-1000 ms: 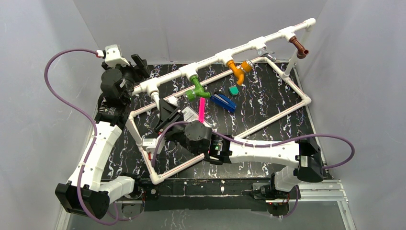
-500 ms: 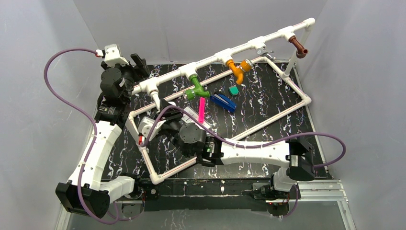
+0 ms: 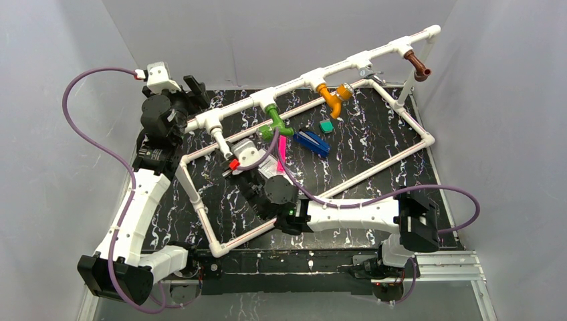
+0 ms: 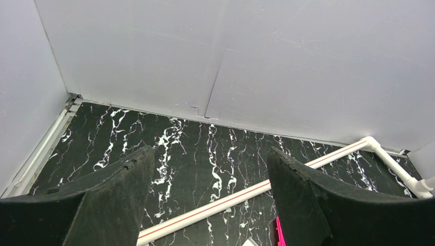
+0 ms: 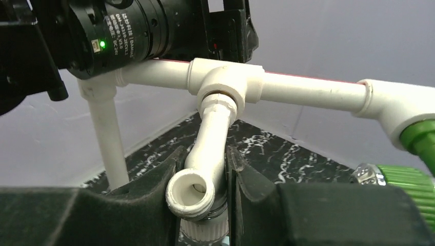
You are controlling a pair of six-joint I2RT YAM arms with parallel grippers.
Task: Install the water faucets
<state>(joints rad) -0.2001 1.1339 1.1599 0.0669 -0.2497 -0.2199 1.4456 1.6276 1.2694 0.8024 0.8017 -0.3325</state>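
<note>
My right hand [image 5: 205,159] pinches the white faucet [image 5: 213,133], which hangs from the tee [image 5: 225,77] nearest the far left corner of the table [image 3: 374,154], probably part-threaded. The green faucet [image 3: 273,120], orange faucet [image 3: 332,97] and brown faucet [image 3: 418,67] look installed. My left hand [image 4: 210,152] is spread, empty.

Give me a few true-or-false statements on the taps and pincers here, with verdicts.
1. The right pincer is shut on the white tap. True.
2. The left pincer holds the green tap. False: it is open and empty; the green tap hangs from the pipe frame.
3. The orange tap is not yet fitted. False: it hangs from the pipe frame too.
4. The brown tap sits at the frame's right end. True.
</note>
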